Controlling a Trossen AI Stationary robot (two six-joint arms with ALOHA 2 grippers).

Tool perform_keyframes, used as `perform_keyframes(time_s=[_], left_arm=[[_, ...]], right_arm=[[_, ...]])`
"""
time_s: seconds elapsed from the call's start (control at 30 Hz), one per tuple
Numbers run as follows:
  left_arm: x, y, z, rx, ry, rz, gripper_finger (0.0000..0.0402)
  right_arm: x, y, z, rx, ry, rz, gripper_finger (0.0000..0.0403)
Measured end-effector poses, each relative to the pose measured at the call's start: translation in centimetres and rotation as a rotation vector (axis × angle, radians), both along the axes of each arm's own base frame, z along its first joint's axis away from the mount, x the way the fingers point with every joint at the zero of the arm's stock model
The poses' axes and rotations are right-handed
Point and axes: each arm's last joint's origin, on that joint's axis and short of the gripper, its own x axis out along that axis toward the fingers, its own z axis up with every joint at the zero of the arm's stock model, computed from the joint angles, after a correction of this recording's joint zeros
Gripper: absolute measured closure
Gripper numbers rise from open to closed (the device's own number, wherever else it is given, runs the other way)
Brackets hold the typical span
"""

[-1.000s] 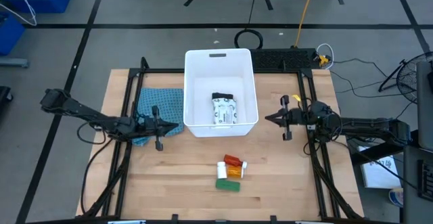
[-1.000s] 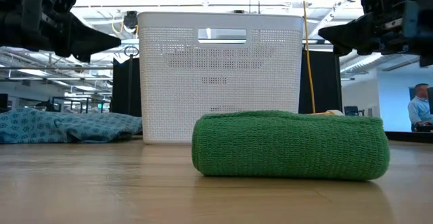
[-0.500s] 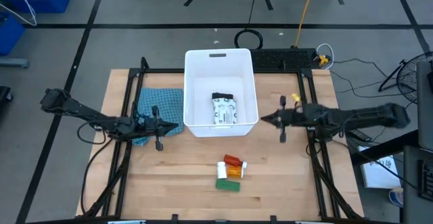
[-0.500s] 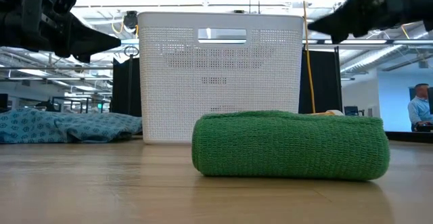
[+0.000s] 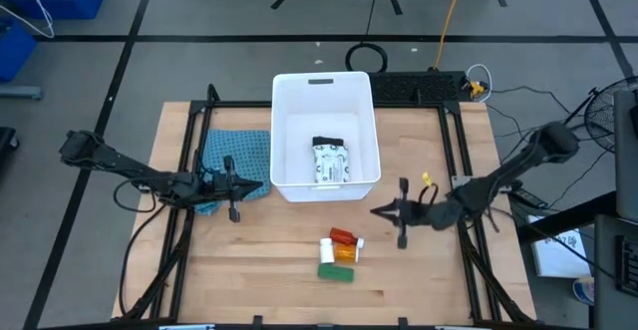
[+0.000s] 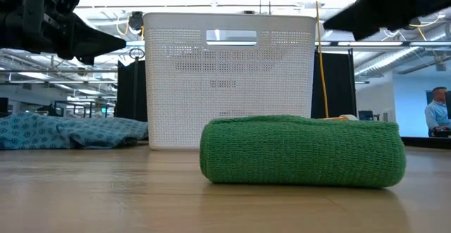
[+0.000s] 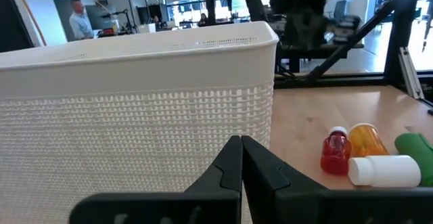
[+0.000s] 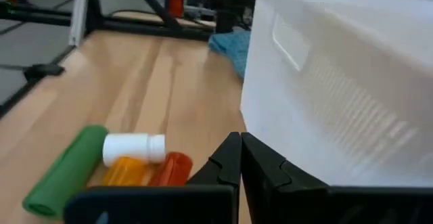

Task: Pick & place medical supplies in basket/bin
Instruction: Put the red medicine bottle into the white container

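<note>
Now right gripper (image 5: 379,210) fingers seemingly shut, off bin (image 5: 284,187) corner.

Pill bottles (image 6: 343,117) almost wholly hidden behind the green roll (image 6: 303,152).

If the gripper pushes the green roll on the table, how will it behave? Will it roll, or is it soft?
The green roll lies on its side and looks cylindrical, so a sideways push would probably roll it. Its knitted surface suggests it is soft and would compress when squeezed. It rests against the pill bottles, which may shift with it.

Perforated white plastic basket (image 6: 229,78), knitted green roll (image 6: 303,152), wood table (image 5: 259,270).
</note>
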Motion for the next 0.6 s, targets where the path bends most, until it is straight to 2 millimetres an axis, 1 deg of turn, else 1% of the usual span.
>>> perform_keyframes(time_s=[0.1, 0.27, 0.33, 0.47, 0.6], left_arm=[[0.0, 0.0, 0.0, 0.0, -0.002, 0.0, 0.0398], [0.0, 0.0, 0.0, -0.001, -0.002, 0.0, 0.0398], [0.0, 0.0, 0.0, -0.002, -0.003, 0.0, 0.0398], [0.0, 0.0, 0.0, -0.001, -0.002, 0.0, 0.0398], [0.0, 0.0, 0.0, -0.001, -0.002, -0.001, 0.0398]], right_arm=[[0.7, 0.9, -1.2, 0.055, -0.002, -0.054, 0.0403], [1.9, 1.8, -3.8, 0.166, 0.043, -0.096, 0.0403], [2.4, 2.5, -4.4, 0.17, 0.075, -0.094, 0.0403], [4.2, 4.7, -4.4, 0.137, 0.115, -0.079, 0.0403], [6.1, 6.7, -3.9, 0.08, 0.132, -0.135, 0.0403]])
